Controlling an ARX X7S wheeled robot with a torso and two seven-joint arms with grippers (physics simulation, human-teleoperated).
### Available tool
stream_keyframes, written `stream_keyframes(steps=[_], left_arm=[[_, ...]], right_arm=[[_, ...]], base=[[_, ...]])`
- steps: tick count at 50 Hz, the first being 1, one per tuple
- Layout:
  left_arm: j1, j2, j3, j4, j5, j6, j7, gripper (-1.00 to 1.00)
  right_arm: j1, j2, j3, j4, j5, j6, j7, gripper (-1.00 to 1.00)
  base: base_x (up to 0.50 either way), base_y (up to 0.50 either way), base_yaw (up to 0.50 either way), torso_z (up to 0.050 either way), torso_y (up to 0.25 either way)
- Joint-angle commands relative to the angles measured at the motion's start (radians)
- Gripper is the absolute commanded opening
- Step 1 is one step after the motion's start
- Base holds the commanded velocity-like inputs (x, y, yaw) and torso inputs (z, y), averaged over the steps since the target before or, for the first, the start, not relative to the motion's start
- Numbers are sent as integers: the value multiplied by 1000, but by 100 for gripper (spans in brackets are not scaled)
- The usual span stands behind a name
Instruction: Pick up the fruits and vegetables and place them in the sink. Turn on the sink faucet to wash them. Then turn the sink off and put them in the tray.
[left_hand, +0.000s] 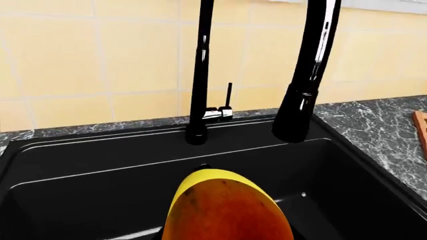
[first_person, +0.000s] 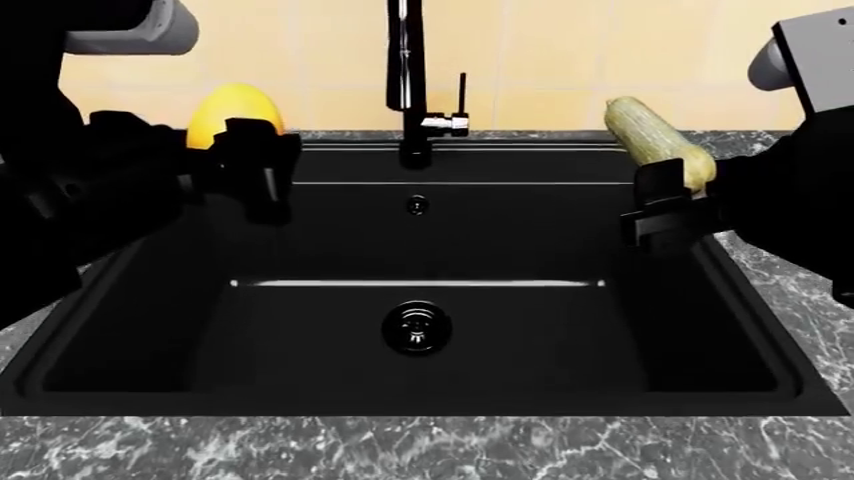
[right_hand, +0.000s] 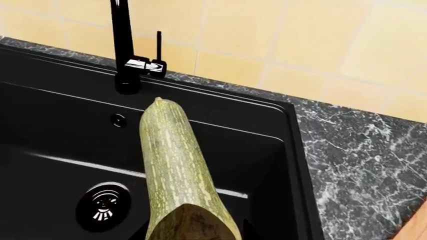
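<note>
Mango (first_person: 234, 112) clamped in left gripper (first_person: 254, 170), above sink (first_person: 427, 400) left side. Squash (first_person: 654, 135) clamped in right gripper (first_person: 667, 205), above right rim. Faucet (first_person: 404, 80) between.

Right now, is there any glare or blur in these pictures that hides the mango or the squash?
No blur in any view. Left wrist view: a bright streak runs down the faucet spout, and the mango is bright at its far end and shadowed on the near part. Head view: a thin highlight line crosses the sink. Right wrist view: the squash is sharp and glare-free.
</note>
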Motion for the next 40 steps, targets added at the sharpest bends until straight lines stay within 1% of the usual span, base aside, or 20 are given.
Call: stream_keyframes(steps=[1,8,20,28,33,36,40], left_arm=[[-12,-18,-17,-5,-4,11,-6,-100],[-10,-30,-22,-2,-6,13,-5,-100],[-3,-29,-21,-4,-1,13,-5,-100],[2,-27,-19,-5,6,12,-6,-100],[2,-25,-18,-7,7,10,-8,-100],[3,-16,-12,-16,15,3,-7,-100],[-3,21,11,-65,32,-27,3,-100]], right_arm=[[32,-4,19,6,-33,6,2,-100],[35,-5,15,4,-30,6,11,-100],[33,-8,8,8,-29,3,17,-100],[32,-7,5,5,-22,5,15,-100],[35,-5,2,7,-15,9,18,-100],[38,-14,-6,17,-7,20,10,-100],[45,-42,-27,63,-7,53,-23,-100]], base=[[500,0,0,0,0],[447,1,0,0,4],[8,0,0,1,3],[398,0,0,1,1],[44,0,0,0,4],[0,0,0,0,3],[0,0,0,0,0]])
